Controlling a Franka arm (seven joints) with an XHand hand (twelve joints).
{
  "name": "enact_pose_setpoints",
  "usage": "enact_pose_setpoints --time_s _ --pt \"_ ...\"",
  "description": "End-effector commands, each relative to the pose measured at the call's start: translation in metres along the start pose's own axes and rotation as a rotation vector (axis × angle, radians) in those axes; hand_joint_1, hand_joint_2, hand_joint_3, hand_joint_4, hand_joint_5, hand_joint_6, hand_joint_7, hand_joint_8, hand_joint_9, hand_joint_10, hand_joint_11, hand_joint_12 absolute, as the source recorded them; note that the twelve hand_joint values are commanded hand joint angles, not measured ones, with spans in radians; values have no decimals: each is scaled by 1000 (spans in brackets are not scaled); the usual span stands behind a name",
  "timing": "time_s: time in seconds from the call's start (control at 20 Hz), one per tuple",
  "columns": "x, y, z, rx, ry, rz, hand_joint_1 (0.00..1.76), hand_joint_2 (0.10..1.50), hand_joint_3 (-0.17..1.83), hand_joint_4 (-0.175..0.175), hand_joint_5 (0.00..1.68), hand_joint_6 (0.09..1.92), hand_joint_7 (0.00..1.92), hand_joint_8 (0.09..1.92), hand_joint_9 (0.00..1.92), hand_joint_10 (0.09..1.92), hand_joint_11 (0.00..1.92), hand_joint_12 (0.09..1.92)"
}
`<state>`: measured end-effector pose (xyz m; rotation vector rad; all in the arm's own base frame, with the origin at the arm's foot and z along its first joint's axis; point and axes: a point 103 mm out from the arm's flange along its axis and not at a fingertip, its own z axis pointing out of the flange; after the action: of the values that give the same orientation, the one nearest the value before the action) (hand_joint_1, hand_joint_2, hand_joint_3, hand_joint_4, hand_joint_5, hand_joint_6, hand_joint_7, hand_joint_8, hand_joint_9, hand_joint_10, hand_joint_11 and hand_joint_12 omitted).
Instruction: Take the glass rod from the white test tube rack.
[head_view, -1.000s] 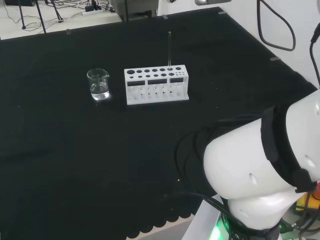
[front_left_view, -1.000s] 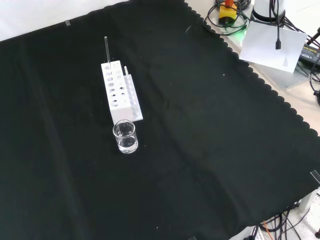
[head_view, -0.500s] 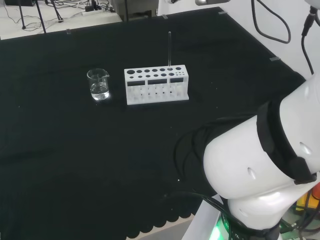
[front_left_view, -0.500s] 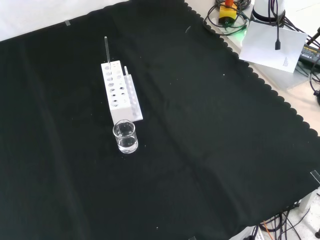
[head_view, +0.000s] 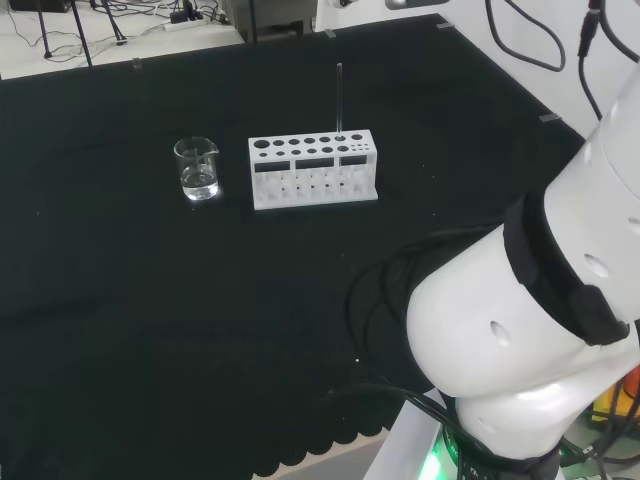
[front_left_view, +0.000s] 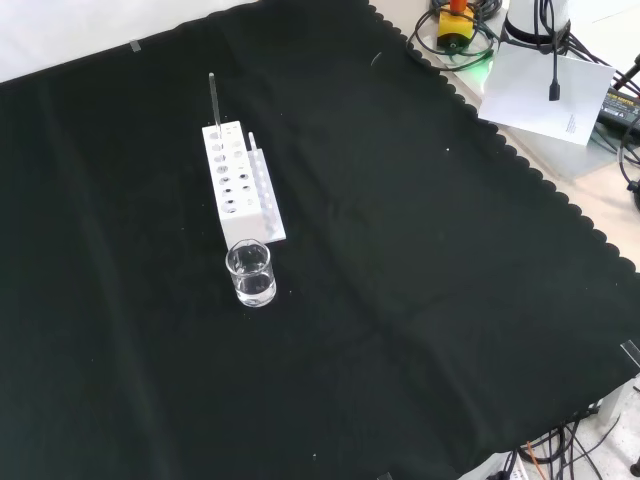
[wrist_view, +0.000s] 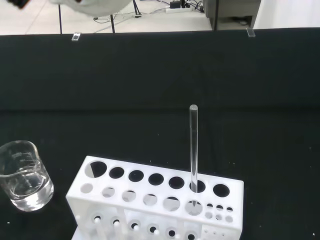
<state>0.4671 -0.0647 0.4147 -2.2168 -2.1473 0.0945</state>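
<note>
Black cloth carries the same layout as a second ago, glass rod (wrist_view: 193, 145) upright toward the white test tube rack's (head_view: 313, 169) 3 o'clock end in the head view, beaker (head_view: 197, 168) at 9, only the arm's links (head_view: 520, 340) shifted, approach barely begun, fingers' state impossible to tell.

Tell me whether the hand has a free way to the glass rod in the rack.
Probably yes. The glass rod stands upright above the white rack, nothing crowds its top, and the beaker sits apart.

Wrist view: rack (wrist_view: 155, 200) cut off at the lower edge, base unseen. Beaker (wrist_view: 22, 175) clipped by the side edge. Rod (wrist_view: 193, 145) lower end hidden inside the rack. Blurred white part of the hand (wrist_view: 92, 6) at the edge; finger state cannot be told.
</note>
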Motion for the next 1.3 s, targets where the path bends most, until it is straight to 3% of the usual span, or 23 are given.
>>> enact_pose_setpoints --time_s 0.05,0.65,1.3 --pt "-4 31 18 17 -27 -27 735 768 624 -107 198 87 20 820 26 858 0 1267" --pt "-16 67 70 51 -34 -44 726 765 623 -106 215 87 60 835 81 870 0 1288" --pt "-24 79 124 109 -30 -49 715 767 625 -108 239 87 141 857 203 880 0 1352"
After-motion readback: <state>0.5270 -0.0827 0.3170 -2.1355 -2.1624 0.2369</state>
